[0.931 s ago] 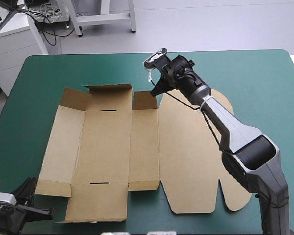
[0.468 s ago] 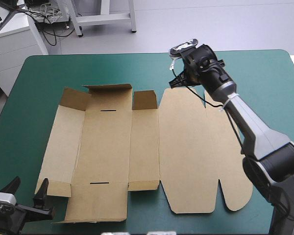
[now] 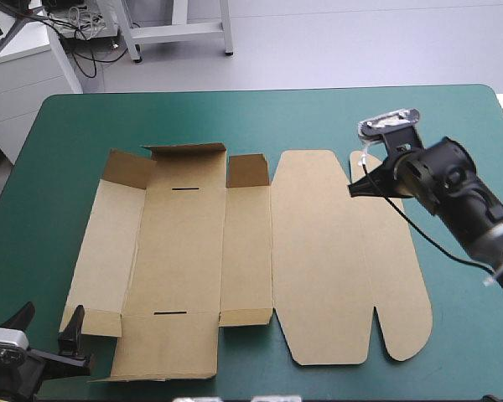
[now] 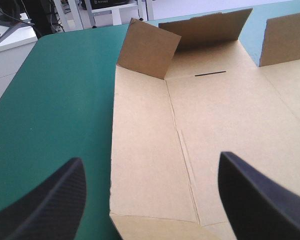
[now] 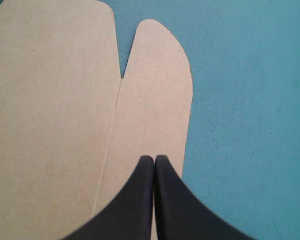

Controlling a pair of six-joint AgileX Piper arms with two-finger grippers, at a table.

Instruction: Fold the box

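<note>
Brown board, the box (image 3: 235, 260), lies opened out almost flat at the middle of the teal-green cover (image 3: 453, 126), running from 9 o'clock toward 3 o'clock. Three short flaps (image 3: 184, 155) along its 12 o'clock edge stand up; the broad lid panel (image 3: 318, 251) and its narrow rounded flap (image 3: 394, 260) lie flat on the 3 o'clock side.

The right gripper (image 3: 355, 186) hangs over the far end of that rounded flap, about 2 o'clock from the sheet's middle. Its black fingers (image 5: 135, 200) are pressed together into one point, holding nothing. The left gripper (image 3: 50, 314) sits at the table's 7 o'clock corner, jaws spread wide, with the sheet's near corner just ahead.

Folding looks barely begun: no long wall is raised. The next move likely calls for the spread gripper to lift the 9 o'clock side wall (image 3: 101, 251) while the other steadies the sheet.

The right fingertips do not touch the board. Both arms are cut off at the picture's edges.
</note>
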